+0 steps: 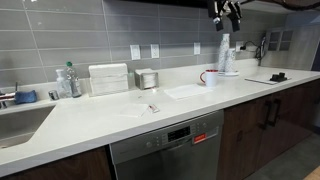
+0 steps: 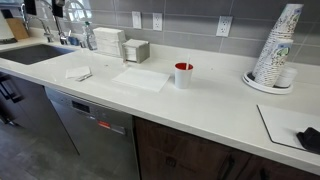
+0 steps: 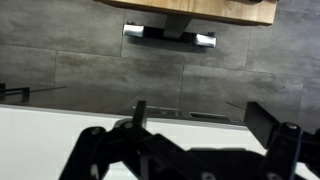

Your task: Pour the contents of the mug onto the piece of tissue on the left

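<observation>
The mug (image 1: 210,77) stands upright on the white counter, white with a red handle; in an exterior view (image 2: 183,75) its inside looks red. A thin white stick pokes out of it. The piece of tissue (image 1: 188,91) lies flat beside the mug and shows in both exterior views (image 2: 140,79). My gripper (image 1: 225,12) hangs high above the counter, well above the mug, near the top edge of the picture. In the wrist view the gripper (image 3: 200,125) is open and empty, facing the grey tiled floor. It is partly in view in the exterior view that shows the mug's inside as red.
A smaller sheet (image 2: 78,73) lies further along the counter. A stack of white paper towels (image 1: 108,78) and a metal napkin holder stand at the wall. A tall stack of cups (image 2: 275,50) stands on a plate. A sink (image 1: 20,120) is at the far end.
</observation>
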You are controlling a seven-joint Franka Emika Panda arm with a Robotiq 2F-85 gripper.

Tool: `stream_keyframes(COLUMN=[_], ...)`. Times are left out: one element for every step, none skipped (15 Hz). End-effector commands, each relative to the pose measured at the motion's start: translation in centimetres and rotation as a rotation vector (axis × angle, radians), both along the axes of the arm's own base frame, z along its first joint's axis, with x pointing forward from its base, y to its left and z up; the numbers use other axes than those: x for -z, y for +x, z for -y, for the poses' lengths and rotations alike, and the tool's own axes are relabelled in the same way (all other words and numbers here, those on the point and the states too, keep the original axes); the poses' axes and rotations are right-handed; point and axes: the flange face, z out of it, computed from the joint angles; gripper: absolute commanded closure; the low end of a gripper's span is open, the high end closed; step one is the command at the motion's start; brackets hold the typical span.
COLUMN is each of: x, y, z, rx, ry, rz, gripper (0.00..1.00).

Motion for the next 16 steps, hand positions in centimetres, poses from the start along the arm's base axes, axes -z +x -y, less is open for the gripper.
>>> stream_keyframes(x=[-0.3, -0.5, -0.7, -0.9, -0.8, -0.7, -0.5, -0.1, 0.4, 1.1, 1.8, 2.5, 3.2, 3.9, 4.6, 5.2], y=[1.6, 2.2, 3.0, 3.9, 5.0, 6.0, 7.0, 8.0, 9.1, 10.3, 11.2, 12.3, 13.2, 14.2, 15.1, 16.2], z=[0.1, 0.1, 0.3, 0.5, 0.7, 1.0, 1.6, 2.2, 3.0, 4.2, 5.2, 6.5, 7.7, 9.2, 10.5, 11.5], rx=[-0.019, -0.031, -0.05, -0.064, -0.09, -0.103, -0.094, -0.086, -0.077, -0.056, -0.031, -0.01, 0.004, 0.014, 0.01, 0.004], ry=[-0.011, -0.01, -0.003, -0.005, 0.004, 0.007, -0.002, -0.002, 0.009, 0.01, 0.007, 0.002, 0.006, 0.008, 0.01, 0.009], rz=[0.04, 0.055, 0.075, 0.098, 0.109, 0.125, 0.132, 0.14, 0.138, 0.141, 0.144, 0.138, 0.143, 0.148, 0.154, 0.181], gripper=[0.0, 0.0, 0.0, 0.0, 0.0, 0.0, 0.0, 0.0, 0.0, 0.0, 0.0, 0.0, 0.0, 0.0, 0.0, 0.0])
